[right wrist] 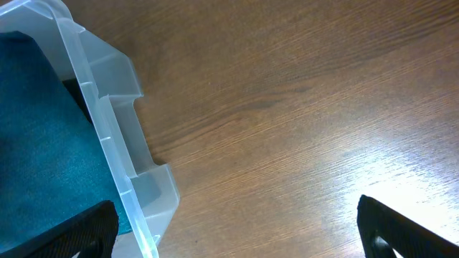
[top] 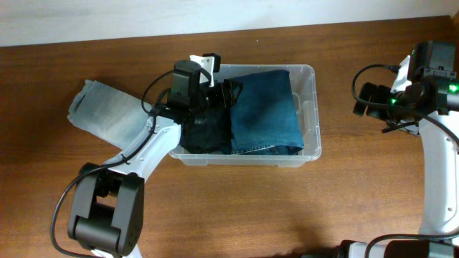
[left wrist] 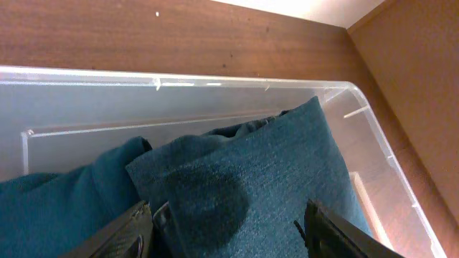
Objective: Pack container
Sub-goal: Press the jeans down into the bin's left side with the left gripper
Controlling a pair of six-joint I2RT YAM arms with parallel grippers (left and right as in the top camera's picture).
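Overhead, the clear container (top: pixel 247 159) sits mid-table (top: pixel 215 208). It holds folded blue jeans (top: pixel 264 107) on its right side and a dark garment (top: pixel 204 132) on its left. The left gripper (top: pixel 228 93) hangs inside it, jaws parted, with the jeans just beneath. The right gripper (top: pixel 367 100) hovers over the table right of the container, jaws wide apart. A light-blue denim garment (top: pixel 107 111) lies left of the container.

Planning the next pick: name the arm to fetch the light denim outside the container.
Likely left. The left arm has its jaws over the left end of the container, next to the light denim; the right arm sits beyond the opposite end, container in between.
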